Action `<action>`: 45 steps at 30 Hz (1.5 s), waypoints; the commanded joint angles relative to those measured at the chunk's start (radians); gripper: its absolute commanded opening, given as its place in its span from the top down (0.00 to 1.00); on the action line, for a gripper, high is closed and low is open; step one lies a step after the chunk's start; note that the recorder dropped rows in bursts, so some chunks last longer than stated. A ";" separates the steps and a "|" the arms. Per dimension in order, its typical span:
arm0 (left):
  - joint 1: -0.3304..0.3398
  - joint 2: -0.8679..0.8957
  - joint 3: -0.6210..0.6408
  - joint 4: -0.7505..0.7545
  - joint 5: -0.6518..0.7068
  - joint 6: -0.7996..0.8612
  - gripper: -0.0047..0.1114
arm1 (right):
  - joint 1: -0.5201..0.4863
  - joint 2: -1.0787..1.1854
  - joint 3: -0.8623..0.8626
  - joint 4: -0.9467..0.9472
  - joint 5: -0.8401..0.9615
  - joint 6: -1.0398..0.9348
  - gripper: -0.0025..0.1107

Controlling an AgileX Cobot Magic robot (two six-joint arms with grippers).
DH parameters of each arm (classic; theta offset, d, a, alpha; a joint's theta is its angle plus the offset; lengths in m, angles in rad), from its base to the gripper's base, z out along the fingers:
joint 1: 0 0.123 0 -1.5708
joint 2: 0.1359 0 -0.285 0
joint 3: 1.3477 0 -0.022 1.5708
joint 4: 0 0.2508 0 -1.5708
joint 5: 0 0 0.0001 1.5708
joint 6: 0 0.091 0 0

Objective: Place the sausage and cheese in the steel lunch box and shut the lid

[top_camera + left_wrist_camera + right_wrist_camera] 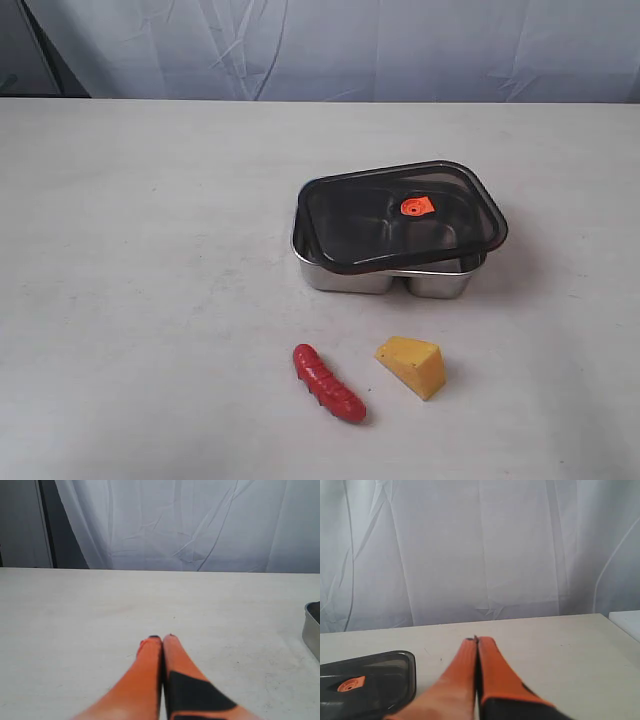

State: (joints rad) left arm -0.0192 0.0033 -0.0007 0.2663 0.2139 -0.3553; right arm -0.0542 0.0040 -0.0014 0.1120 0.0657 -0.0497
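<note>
The steel lunch box (345, 275) stands right of the table's middle in the exterior view. The dark lid (400, 215) lies loosely askew on top of it, its orange valve facing up. In front of the box the red sausage (327, 382) and the yellow cheese (412, 366) lie side by side on the table. Neither arm shows in the exterior view. My left gripper (162, 637) is shut and empty over bare table, with the lunch box (312, 630) at the edge of its view. My right gripper (476, 639) is shut and empty beside the lid (367, 682).
A pale tabletop (150, 250) spreads under everything. A white curtain (350, 45) hangs behind its far edge, with a dark gap (45, 50) at the far left. A white block (626, 621) shows past the table edge in the right wrist view.
</note>
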 commanded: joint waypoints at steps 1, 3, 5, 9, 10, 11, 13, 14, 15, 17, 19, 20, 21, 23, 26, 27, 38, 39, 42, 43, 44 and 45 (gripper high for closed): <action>-0.006 -0.003 0.001 -0.005 -0.004 -0.004 0.96 | 0.003 -0.004 0.001 -0.006 -0.006 -0.002 0.99; -0.006 -0.003 0.001 -0.005 -0.006 -0.004 0.96 | 0.003 -0.004 0.001 -0.006 -0.006 -0.002 0.99; -0.006 -0.003 0.001 -0.005 -0.008 -0.004 0.96 | 0.003 -0.004 0.001 -0.006 -0.006 -0.002 0.99; -0.006 -0.003 0.001 -0.005 -0.016 -0.004 0.96 | 0.003 -0.004 0.001 -0.006 -0.009 -0.002 0.99; -0.006 -0.003 0.001 -0.005 -0.024 -0.004 0.96 | 0.003 -0.004 0.001 -0.006 -0.024 -0.002 0.99; -0.006 -0.003 0.001 -0.003 -0.045 -0.004 0.96 | 0.003 -0.004 0.001 -0.006 -0.081 -0.002 0.99; -0.006 -0.003 0.001 -0.003 -0.054 -0.004 0.96 | 0.003 -0.004 0.001 0.028 -0.176 0.019 0.99; -0.006 -0.003 0.001 -0.003 -0.054 -0.004 0.96 | 0.003 -0.004 0.001 0.074 -0.224 0.074 0.99; -0.006 -0.003 0.001 -0.003 -0.054 -0.004 0.96 | 0.003 -0.004 0.001 0.122 -0.256 0.137 0.99; -0.006 -0.003 0.001 -0.003 -0.056 -0.004 0.96 | 0.003 -0.004 0.001 0.293 -0.357 0.405 0.99; -0.006 -0.003 0.001 -0.003 -0.060 -0.004 0.96 | 0.003 -0.004 0.001 0.362 -0.371 0.545 0.99; -0.006 -0.003 0.001 -0.006 -0.060 -0.004 0.96 | 0.003 -0.004 0.001 0.369 -0.367 0.588 0.99; -0.006 -0.003 0.001 -0.012 -0.060 -0.004 0.96 | 0.003 -0.004 0.001 0.369 -0.365 0.593 0.99; -0.006 -0.003 0.001 -0.013 -0.060 -0.004 0.96 | 0.003 -0.004 0.001 0.369 -0.361 0.624 0.99; -0.006 -0.003 0.001 -0.076 -0.058 -0.004 0.96 | 0.003 -0.004 -0.013 0.369 -0.413 0.690 0.99; -0.006 -0.003 0.001 -0.087 -0.058 -0.004 0.96 | 0.003 -0.004 -0.039 0.357 -0.408 0.675 0.99; -0.006 -0.003 0.001 -0.100 -0.064 -0.004 0.96 | 0.003 0.615 -0.734 0.226 0.129 0.015 0.99; -0.006 -0.003 0.001 -0.100 -0.067 -0.004 0.96 | 0.003 0.672 -0.772 0.220 0.172 0.005 0.99; -0.006 -0.003 0.001 -0.100 -0.067 -0.004 0.96 | 0.003 0.832 -0.859 0.205 0.263 0.005 0.99; -0.006 -0.003 0.001 -0.100 -0.067 -0.004 0.96 | 0.003 0.884 -0.880 0.203 0.289 0.005 0.99; -0.006 -0.003 0.001 -0.100 -0.067 -0.004 0.96 | 0.003 0.942 -0.908 0.203 0.333 -0.003 0.99; -0.006 -0.003 0.001 -0.100 -0.067 -0.004 0.96 | 0.003 0.999 -0.927 0.203 0.365 -0.003 0.99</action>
State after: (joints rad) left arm -0.0192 0.0033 -0.0007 0.1789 0.1586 -0.3553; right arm -0.0542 0.8638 -0.8715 0.3309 0.3223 -0.0330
